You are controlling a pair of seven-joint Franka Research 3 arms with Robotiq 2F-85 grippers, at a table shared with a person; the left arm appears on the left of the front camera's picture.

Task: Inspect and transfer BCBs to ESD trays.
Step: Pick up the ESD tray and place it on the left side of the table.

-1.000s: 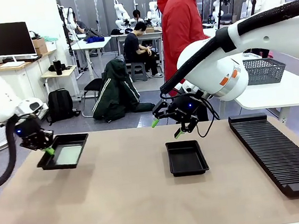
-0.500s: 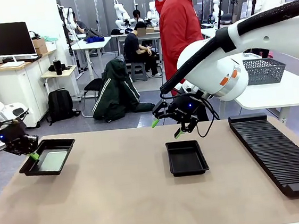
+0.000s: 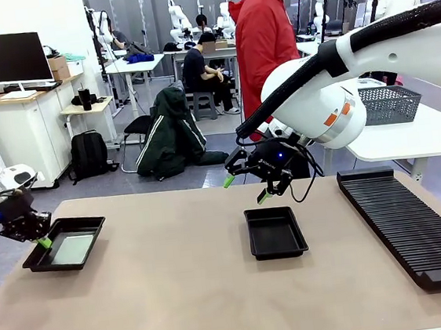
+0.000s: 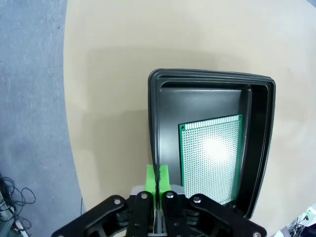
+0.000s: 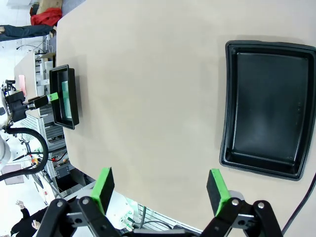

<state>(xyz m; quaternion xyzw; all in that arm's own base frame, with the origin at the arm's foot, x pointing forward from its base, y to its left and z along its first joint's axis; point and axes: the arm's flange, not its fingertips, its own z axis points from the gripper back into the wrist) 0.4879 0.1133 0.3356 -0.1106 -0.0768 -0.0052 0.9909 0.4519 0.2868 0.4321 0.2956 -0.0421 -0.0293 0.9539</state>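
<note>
Low at the table's [image 3: 179, 295] left, your left gripper [image 3: 44, 241] pinches the rim of the ESD tray [image 3: 85, 226] holding a BCB [image 3: 70, 250]; your right gripper [image 3: 245, 189] hangs splayed over the empty tray [image 3: 275, 232].

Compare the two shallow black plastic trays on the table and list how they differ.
The left black tray holds a green circuit board; the middle black tray holds nothing. The left gripper is shut on the left tray's rim; the open right gripper hovers apart from the middle tray. Both are shallow, rectangular, with flared rims.
</note>
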